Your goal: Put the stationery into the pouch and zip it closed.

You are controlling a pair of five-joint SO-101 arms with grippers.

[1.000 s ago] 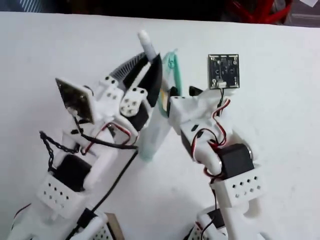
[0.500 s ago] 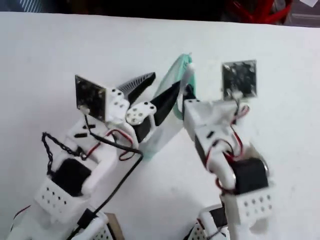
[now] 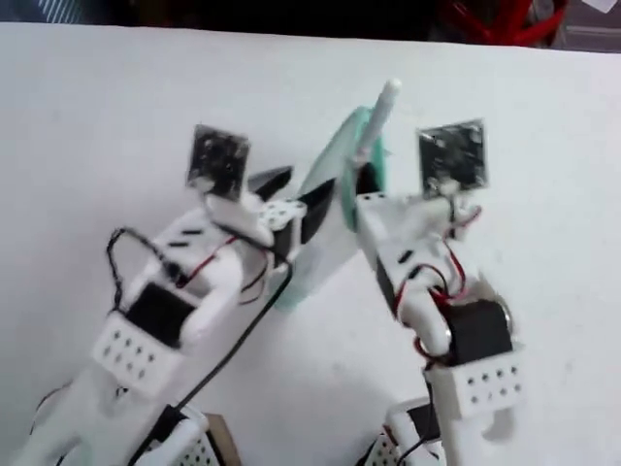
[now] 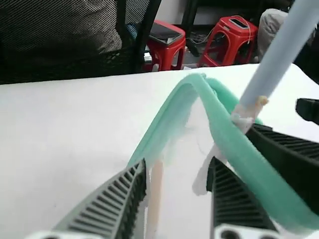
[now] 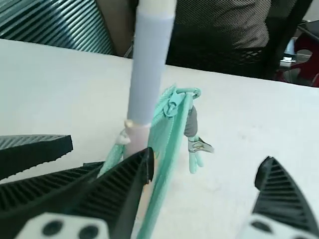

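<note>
From the high view, the pouch (image 3: 325,228) is seen near the middle of the white table (image 3: 116,87), running from near-left to far-right between the two arms. It is flanked by the left gripper (image 3: 303,192) on its left and the right gripper (image 3: 363,183) on its right. A pen (image 3: 386,99) is seen sticking out of the pouch's far end, pointing far and slightly right.

In the left wrist view, the pouch (image 4: 199,87) is between the open jaws of the left gripper (image 4: 177,167). Its clear wall is spanned between the two ribbed fingers, and its teal rim is arched above them. A pale stick (image 4: 154,194) is made out through the wall. The pen (image 4: 279,55) is seen rising past the rim. A black finger of the right gripper (image 4: 294,154) is seen just beyond the teal band.

In the right wrist view, the right gripper (image 5: 207,162) is seen with its jaws spread wide and nothing clamped. The pouch (image 5: 167,134) is placed between them, close to one finger, and the pen (image 5: 149,64) is seen standing up beside that finger. A grey zipper pull (image 5: 193,134) is seen hanging from the pouch's far tip. A finger of the left gripper (image 5: 35,149) is seen at the side.
</note>
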